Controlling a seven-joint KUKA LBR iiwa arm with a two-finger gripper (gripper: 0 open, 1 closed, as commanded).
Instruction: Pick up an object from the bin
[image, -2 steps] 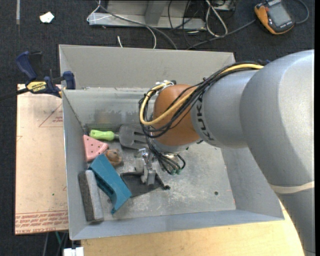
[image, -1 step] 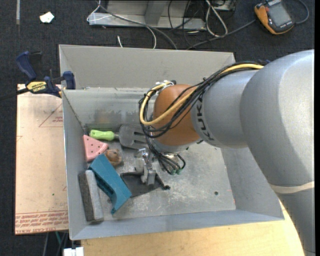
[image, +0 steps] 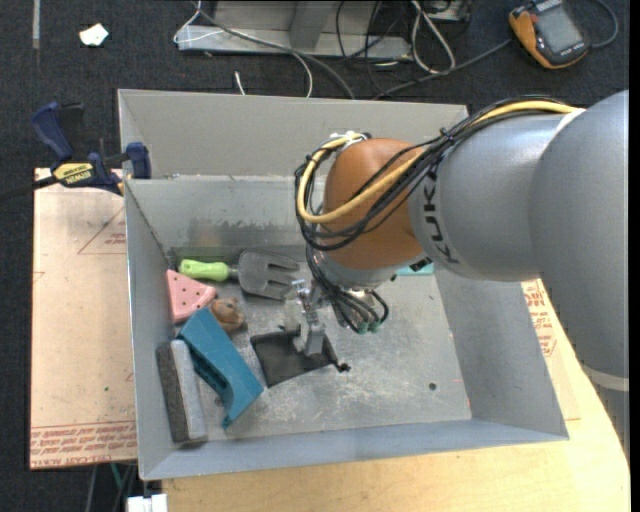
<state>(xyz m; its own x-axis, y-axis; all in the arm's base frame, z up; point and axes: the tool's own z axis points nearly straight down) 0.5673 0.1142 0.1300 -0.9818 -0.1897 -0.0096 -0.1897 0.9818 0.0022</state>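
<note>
Picking from the bin: the gripper stands low over the middle of the bin, its tip at the upper right edge of a flat black piece that lies on the floor. Whether the jaws are open or closed cannot be told from this angle, and no grasp can be confirmed.

To the left, apart from the gripper, lie a spatula, a pink triangle, a brown lump, a blue piece and a grey block along the left wall.

The step in hand looks like the grasp itself, with the black piece the likely target. The next move calls for a firm close on that piece's raised edge, then a straight lift. Thin and flat, the piece may slide out or stay on the floor.
</note>
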